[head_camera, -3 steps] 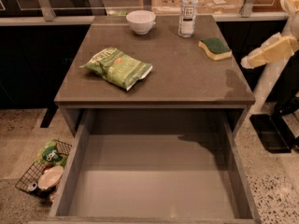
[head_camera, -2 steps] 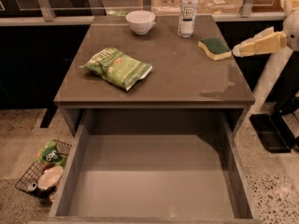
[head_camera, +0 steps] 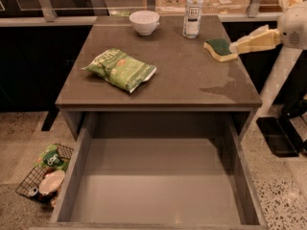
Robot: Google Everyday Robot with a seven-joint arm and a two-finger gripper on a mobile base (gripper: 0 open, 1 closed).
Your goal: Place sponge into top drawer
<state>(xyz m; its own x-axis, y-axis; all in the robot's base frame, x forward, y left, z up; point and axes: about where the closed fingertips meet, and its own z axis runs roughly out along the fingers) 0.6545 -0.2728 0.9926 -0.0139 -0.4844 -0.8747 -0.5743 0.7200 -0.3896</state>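
Sponge (head_camera: 219, 48) near table's (head_camera: 192, 80) right edge, claw (head_camera: 236, 47) still well above table height, grip unclear, top drawer (head_camera: 79, 171) open below.

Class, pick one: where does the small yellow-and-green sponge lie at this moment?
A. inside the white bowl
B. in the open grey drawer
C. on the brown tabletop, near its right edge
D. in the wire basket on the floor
C: the small yellow sponge with a dark green top lies on the brown tabletop, with the cream gripper still up in the air.
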